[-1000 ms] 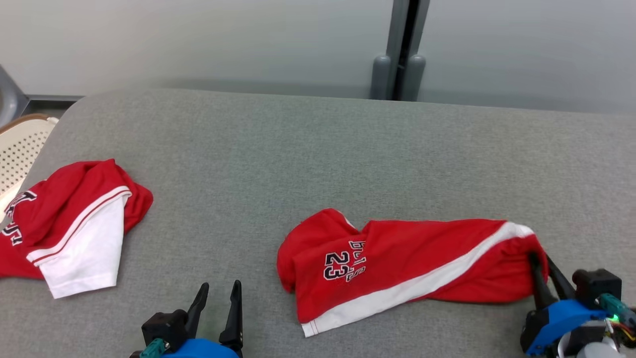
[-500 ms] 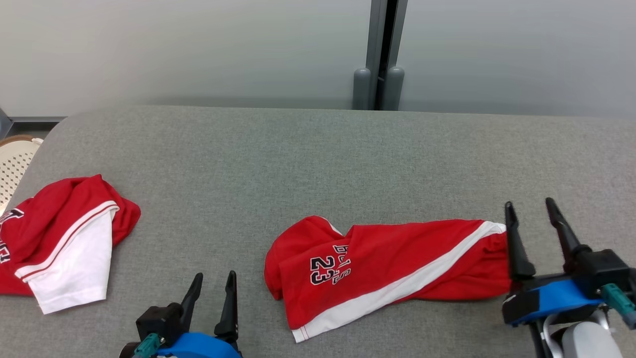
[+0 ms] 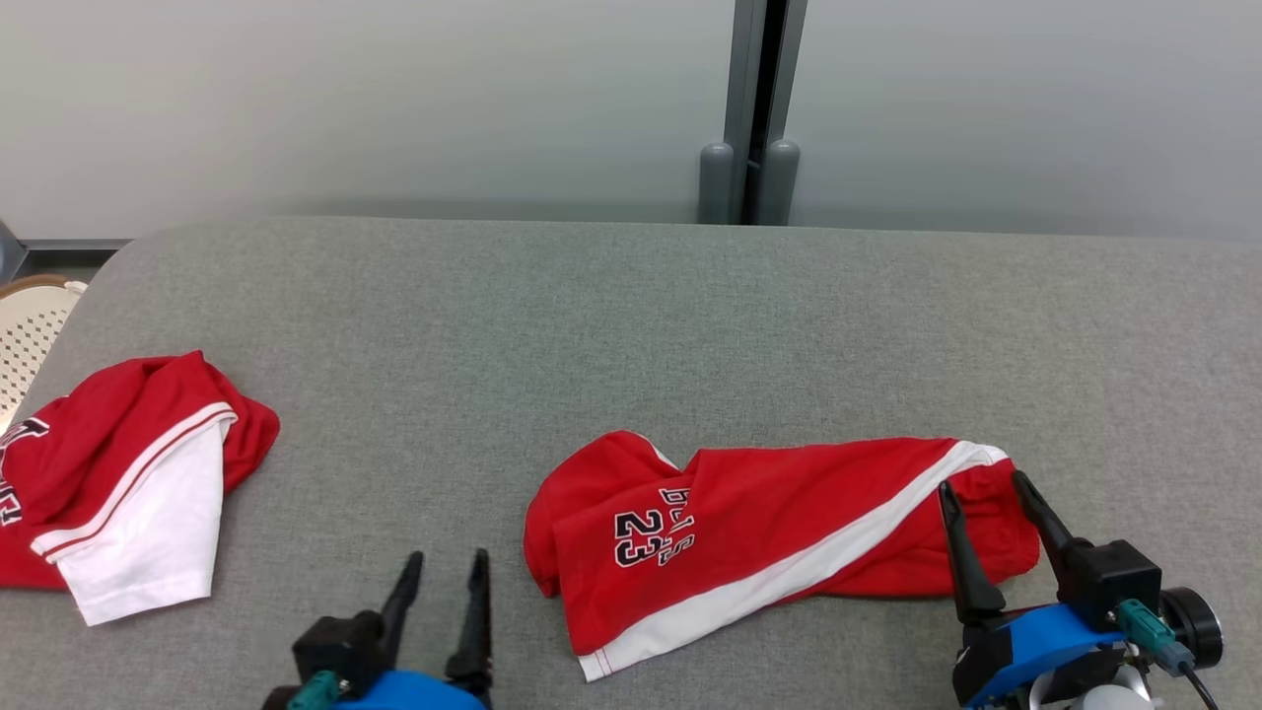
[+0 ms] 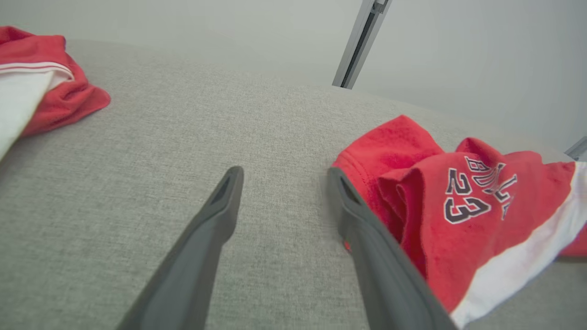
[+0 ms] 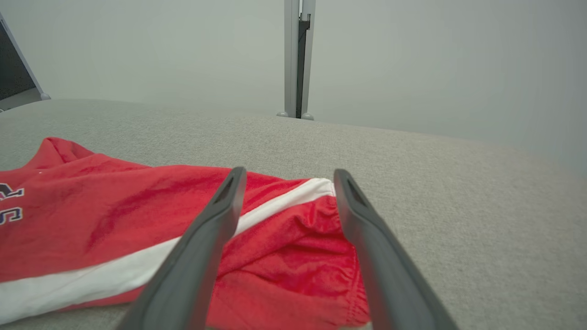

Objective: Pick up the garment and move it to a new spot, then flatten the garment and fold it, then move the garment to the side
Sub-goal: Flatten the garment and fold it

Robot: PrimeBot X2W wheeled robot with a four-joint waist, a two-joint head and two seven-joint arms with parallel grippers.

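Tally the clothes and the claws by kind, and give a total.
Red-and-white garments: 2, one in the middle, one at the left
Claws: 2, left claw, right claw
Total: 4

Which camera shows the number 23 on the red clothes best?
The left wrist view: the number 23 is close, large and unblocked on the garment. The head view shows it whole but smaller. The right wrist view catches only cut-off lettering at its left edge.
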